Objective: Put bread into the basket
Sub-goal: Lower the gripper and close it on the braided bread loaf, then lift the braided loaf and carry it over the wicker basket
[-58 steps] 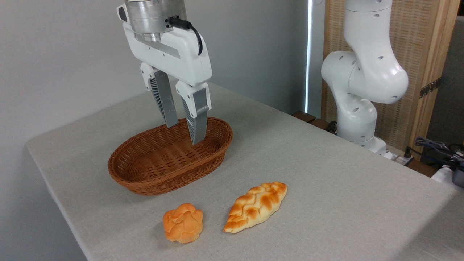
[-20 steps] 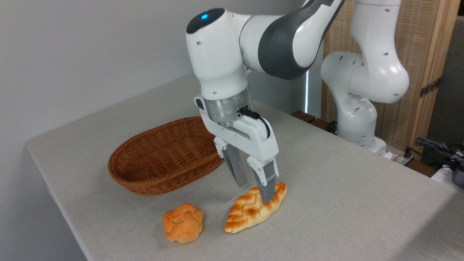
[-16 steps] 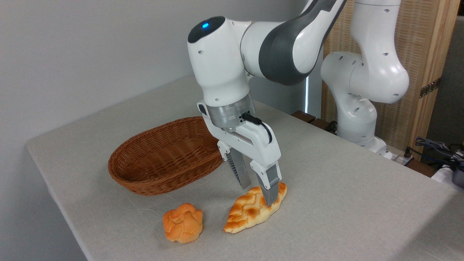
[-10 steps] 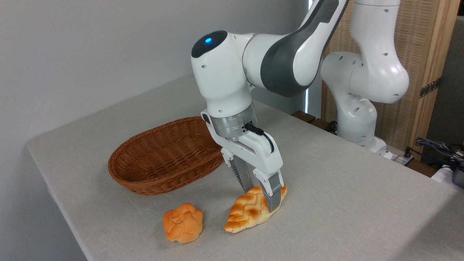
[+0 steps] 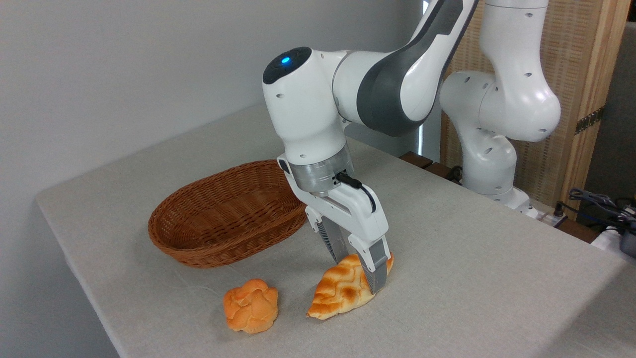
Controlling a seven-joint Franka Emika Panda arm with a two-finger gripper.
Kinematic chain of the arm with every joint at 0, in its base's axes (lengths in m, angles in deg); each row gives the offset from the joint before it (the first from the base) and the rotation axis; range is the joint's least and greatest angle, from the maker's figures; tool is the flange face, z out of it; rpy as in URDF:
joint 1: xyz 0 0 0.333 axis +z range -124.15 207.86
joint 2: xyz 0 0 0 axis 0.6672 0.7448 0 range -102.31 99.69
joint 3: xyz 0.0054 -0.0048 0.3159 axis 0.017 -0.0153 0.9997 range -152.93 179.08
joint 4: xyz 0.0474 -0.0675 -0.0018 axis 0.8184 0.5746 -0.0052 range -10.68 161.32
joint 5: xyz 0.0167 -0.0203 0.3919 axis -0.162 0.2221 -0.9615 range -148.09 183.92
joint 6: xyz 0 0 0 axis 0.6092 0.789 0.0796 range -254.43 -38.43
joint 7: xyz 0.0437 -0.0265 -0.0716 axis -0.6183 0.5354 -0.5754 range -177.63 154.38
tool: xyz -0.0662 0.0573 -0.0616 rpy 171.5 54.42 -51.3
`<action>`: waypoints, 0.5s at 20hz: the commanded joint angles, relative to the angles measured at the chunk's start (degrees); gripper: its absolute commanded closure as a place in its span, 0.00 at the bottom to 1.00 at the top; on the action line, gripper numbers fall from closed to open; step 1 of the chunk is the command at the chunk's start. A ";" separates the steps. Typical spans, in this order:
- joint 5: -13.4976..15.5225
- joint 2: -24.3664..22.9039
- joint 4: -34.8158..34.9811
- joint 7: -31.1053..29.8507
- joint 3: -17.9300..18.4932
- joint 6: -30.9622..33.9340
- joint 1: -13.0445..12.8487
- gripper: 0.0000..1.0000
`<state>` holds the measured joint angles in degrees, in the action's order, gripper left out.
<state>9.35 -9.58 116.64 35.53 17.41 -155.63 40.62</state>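
Observation:
The bread (image 5: 337,294), a pale golden braided loaf, lies on the table near the front edge. My gripper (image 5: 359,275) has come down over its far right half. One finger stands behind the loaf and the other finger (image 5: 378,271) in front of it, so the loaf sits between the jaws. The gripper is open, and the loaf looks unsqueezed and still rests on the table. The basket (image 5: 208,254), oval brown wicker, stands to the left and further back with nothing in it.
A small round orange bun (image 5: 251,304) lies left of the loaf, near the table's front edge (image 5: 99,318). The robot's white base (image 5: 489,149) rises at the back right, with cables (image 5: 598,204) at the far right.
From above the basket, the gripper swung right and forward, then descended over the loaf. In the last half second it dropped slightly lower around it. The loaf has not moved.

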 commanded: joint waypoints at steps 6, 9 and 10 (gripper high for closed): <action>-0.67 -0.08 0.60 1.45 0.50 -0.88 -0.17 0.61; -0.67 -0.16 0.07 1.45 0.50 -0.62 -0.17 0.61; -0.58 -0.34 -0.54 1.36 0.50 -0.61 -0.17 0.61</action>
<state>9.29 -9.52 116.62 35.55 17.41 -155.63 40.62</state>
